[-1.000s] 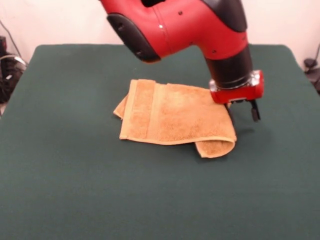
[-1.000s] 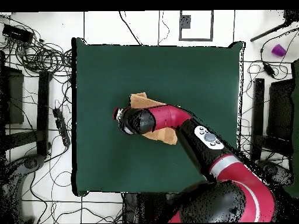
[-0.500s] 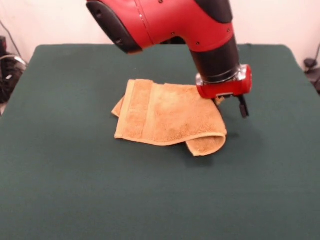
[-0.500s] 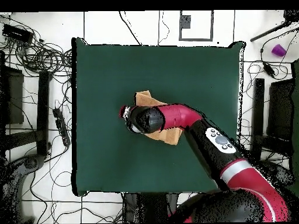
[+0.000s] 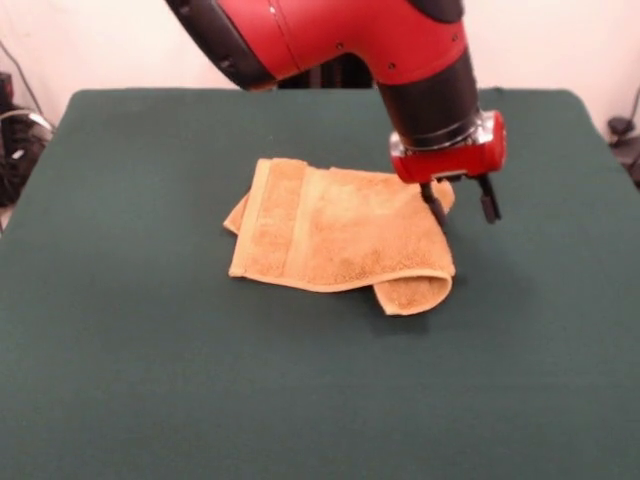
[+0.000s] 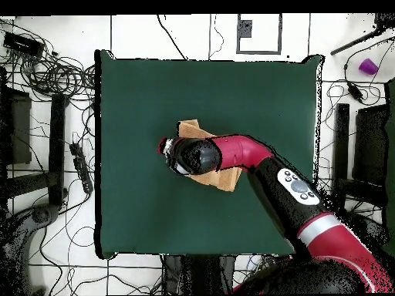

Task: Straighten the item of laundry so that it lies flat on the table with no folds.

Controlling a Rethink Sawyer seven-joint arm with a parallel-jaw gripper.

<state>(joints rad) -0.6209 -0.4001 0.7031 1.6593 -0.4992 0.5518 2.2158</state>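
Towel [image 5: 335, 235], orange-tan terry, lies near the middle of the dark green tabletop [image 5: 150, 380], still doubled over on itself. In the front view a woven border band runs down its left part, a corner of the lower layer pokes out at the far left, and at the lower right the cloth curls under in a rounded fold. In the overhead view only its edges show [image 6: 225, 179], the rest being covered by the arm.

The gripper [image 5: 461, 205] hangs from the red and black arm [image 5: 340, 35] above the towel's right edge. Its two dark fingers [image 5: 489, 203] stand spread apart with a clear gap between them and nothing held. One finger is over the towel's upper right corner, close to the cloth, though whether it touches cannot be told; the other is just off the edge, over bare tabletop [image 6: 131, 100].
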